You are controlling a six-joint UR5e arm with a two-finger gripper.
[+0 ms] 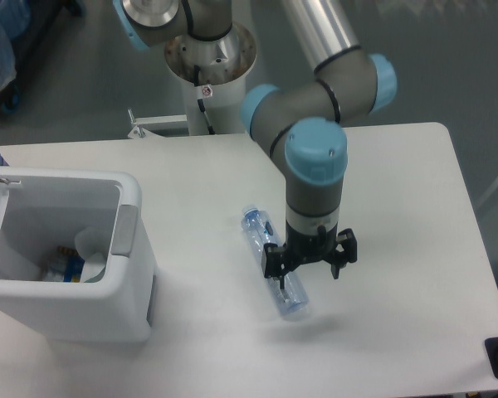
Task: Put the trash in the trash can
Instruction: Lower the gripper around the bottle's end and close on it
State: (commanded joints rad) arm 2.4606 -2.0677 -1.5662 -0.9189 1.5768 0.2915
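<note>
White table [398,166], grey floor [66,75]

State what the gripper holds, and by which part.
The gripper is over the middle of the bottle, fingers open well above it; it holds nothing.

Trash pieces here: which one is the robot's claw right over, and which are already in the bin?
The clear bottle with the blue cap lies on the table under the gripper. The other scraps already sit inside the open white bin.
</note>
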